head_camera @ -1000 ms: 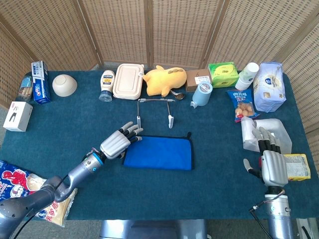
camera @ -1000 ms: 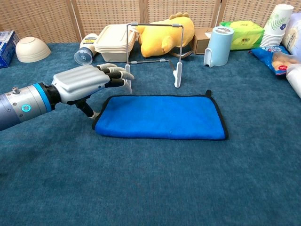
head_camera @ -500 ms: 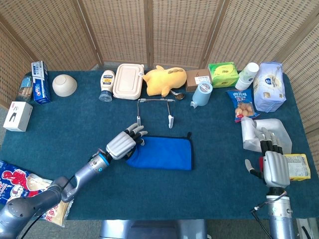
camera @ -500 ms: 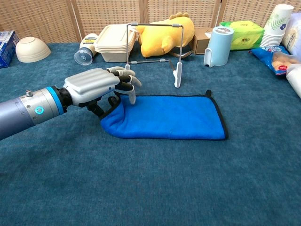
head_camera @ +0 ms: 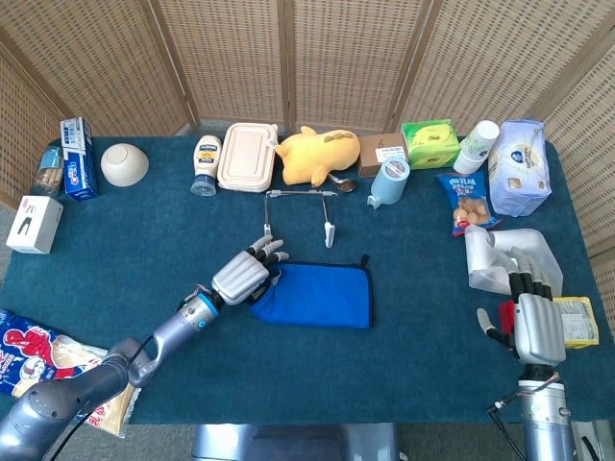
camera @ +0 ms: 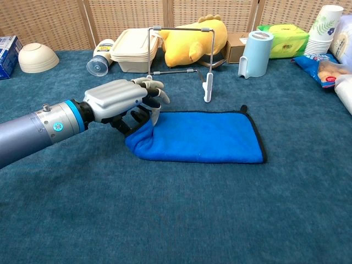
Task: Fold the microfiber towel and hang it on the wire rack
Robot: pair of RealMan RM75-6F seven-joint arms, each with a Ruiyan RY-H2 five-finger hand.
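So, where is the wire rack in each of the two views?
Head view: the rack stands just above centre, behind the blue towel, in front of the yellow plush.
Chest view: the rack is at top centre, behind the towel, with the left hand to its lower left.
Shared landmark: the yellow plush, right behind the rack in both.

A blue microfiber towel with black edging is seen folded flat at frame centre, its left end bunched upward. A wire rack is stood upright just above it.
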